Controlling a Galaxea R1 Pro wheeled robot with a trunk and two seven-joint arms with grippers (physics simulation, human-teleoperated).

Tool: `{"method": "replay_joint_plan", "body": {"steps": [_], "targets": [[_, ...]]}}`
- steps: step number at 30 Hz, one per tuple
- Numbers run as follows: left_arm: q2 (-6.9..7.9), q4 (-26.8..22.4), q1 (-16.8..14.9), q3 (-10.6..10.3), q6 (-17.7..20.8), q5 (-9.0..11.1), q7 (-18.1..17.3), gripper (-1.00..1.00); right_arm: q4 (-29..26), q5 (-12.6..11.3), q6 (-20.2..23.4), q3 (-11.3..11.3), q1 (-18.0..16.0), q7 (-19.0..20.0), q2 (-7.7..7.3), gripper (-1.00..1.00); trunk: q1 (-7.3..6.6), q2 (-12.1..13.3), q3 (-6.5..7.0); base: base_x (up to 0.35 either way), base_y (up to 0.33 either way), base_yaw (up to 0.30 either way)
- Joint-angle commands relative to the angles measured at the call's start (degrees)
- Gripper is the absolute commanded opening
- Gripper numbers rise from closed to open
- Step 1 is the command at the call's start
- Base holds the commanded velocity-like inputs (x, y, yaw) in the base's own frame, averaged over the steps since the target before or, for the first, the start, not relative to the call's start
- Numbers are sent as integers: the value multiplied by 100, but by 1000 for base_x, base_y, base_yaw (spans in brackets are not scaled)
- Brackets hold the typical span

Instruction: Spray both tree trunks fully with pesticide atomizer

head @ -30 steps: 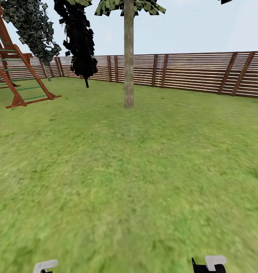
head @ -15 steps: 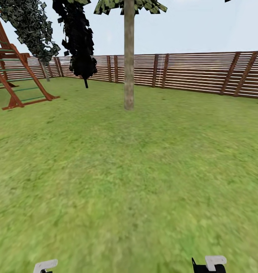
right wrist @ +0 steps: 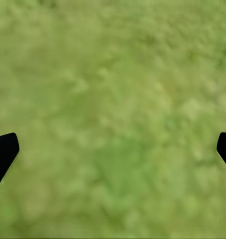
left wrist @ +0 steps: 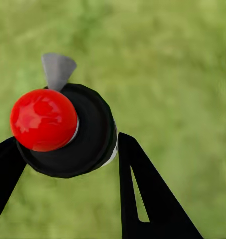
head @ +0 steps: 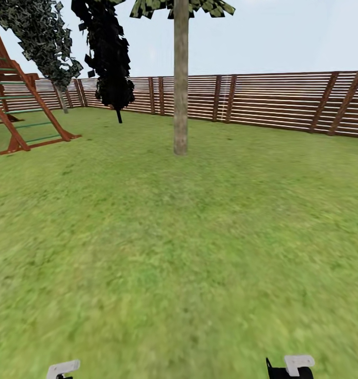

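Atomizer clamped in left end effector; right end effector spread.

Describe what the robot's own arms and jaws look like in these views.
The left gripper has flat black fingers tapering to points, one with a narrow slot cut through it. The right gripper shows as two black finger tips at the frame's edges. In the head view, small white angular parts and a black rounded piece mark the arms.
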Motion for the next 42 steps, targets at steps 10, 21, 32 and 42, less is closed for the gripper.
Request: {"method": "replay_joint_plan", "body": {"steps": [10, 21, 32, 42], "targets": [[1, -2, -2, -61, -10, 21, 81, -100, 5, 54, -28, -45, -6, 10, 2, 100, 3, -2, -5, 335, 110, 0], [2, -1, -2, -61, -11, 21, 81, -100, 2, 54, -28, -48, -6, 10, 2, 100, 3, -2, -5, 335, 84, 0], [2, -1, -2, -61, -11, 21, 81, -100, -1, 54, -28, -45, -6, 10, 11, 100, 3, -2, -5, 335, 72, -132], [1, -1, -2, -61, -11, 21, 81, -100, -1, 54, -28, -45, -6, 10, 11, 100, 3, -2, -5, 335, 71, -69]]}}
